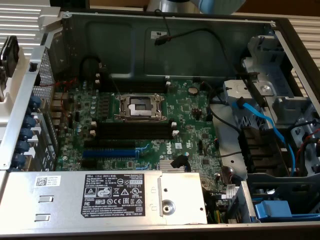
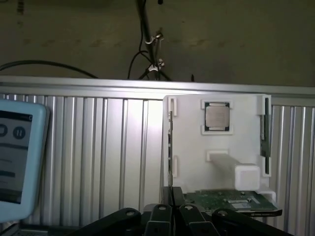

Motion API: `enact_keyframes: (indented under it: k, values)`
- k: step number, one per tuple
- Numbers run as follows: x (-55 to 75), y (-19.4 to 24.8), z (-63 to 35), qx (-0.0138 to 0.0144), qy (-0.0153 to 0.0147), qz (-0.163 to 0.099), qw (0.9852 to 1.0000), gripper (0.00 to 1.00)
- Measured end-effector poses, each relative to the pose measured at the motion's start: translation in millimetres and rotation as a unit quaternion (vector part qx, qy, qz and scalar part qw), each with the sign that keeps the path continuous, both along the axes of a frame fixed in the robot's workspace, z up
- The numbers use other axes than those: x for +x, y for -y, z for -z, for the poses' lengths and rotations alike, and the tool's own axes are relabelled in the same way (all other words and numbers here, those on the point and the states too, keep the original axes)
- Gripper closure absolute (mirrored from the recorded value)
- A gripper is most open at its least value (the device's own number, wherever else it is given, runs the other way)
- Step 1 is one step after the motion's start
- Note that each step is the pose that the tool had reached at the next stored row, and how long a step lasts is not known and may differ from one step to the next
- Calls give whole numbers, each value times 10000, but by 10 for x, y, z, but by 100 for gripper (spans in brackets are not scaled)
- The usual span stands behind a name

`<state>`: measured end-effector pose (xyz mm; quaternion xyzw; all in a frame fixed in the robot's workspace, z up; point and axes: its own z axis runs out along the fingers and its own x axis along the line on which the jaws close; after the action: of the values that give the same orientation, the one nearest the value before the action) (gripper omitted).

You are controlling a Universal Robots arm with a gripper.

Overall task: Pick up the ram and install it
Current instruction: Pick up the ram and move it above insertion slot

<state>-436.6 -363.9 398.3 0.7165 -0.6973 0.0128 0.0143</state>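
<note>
In the wrist view a white holder [image 2: 192,167] stands on a ribbed metal surface. A green board with white labels lies along the holder's near edge. A thin green strip stands edge-on at the holder's right side. My gripper [image 2: 172,195] holds the ram, a thin strip seen edge-on, between its black fingers. In the exterior view the open computer case shows the motherboard [image 1: 190,120] with black memory slots [image 1: 132,131] beside the CPU socket [image 1: 140,106]. Only a bit of the arm [image 1: 200,5] shows there; the gripper is out of that view.
The holder also carries a square CPU chip [image 2: 217,117] and a white block [image 2: 246,176]. A light-blue-cased screen [image 2: 15,157] stands beside the ribbed surface. In the case are a blue expansion slot [image 1: 109,152], a power supply [image 1: 100,197], blue cables [image 1: 260,120] and drive bays [image 1: 280,95].
</note>
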Motion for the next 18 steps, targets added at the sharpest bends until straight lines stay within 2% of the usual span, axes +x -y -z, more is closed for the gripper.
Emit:
enact_keyframes:
  k: [3,6,12,18]
  values:
    - [63,0,-124,0,0,0,10000,88]
    - [124,0,-178,5,0,0,10000,88]
    - [255,4,-219,37,0,0,10000,88]
    - [286,18,-218,73,0,13,10000,88]
